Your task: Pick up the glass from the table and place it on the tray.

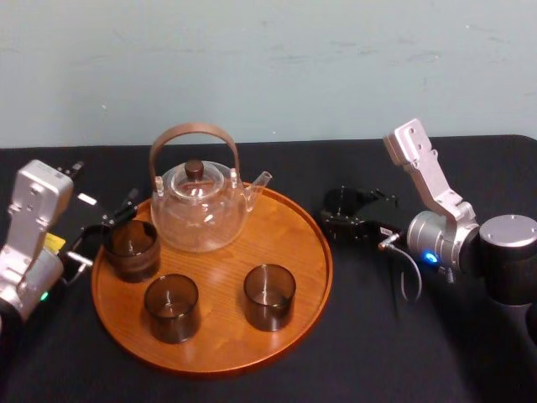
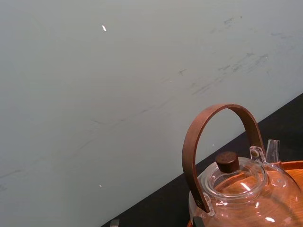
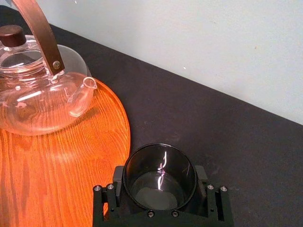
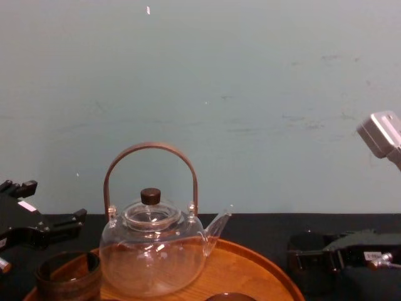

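Note:
A dark smoked glass [image 1: 342, 201] stands just off the right rim of the round wooden tray [image 1: 294, 327]. My right gripper [image 1: 346, 217] is shut on it. In the right wrist view the glass [image 3: 160, 177] sits squeezed between the two black fingers, beside the tray's edge [image 3: 118, 137]. I cannot tell whether the glass rests on the table or hangs just above it. My left gripper [image 1: 107, 228] is open at the tray's left rim, right behind another dark glass [image 1: 132, 249] that stands on the tray.
A glass teapot [image 1: 200, 206] with a brown hoop handle fills the back of the tray. Two more dark glasses [image 1: 171, 306] [image 1: 269, 295] stand at the tray's front. Black cloth covers the table, and a pale wall rises behind it.

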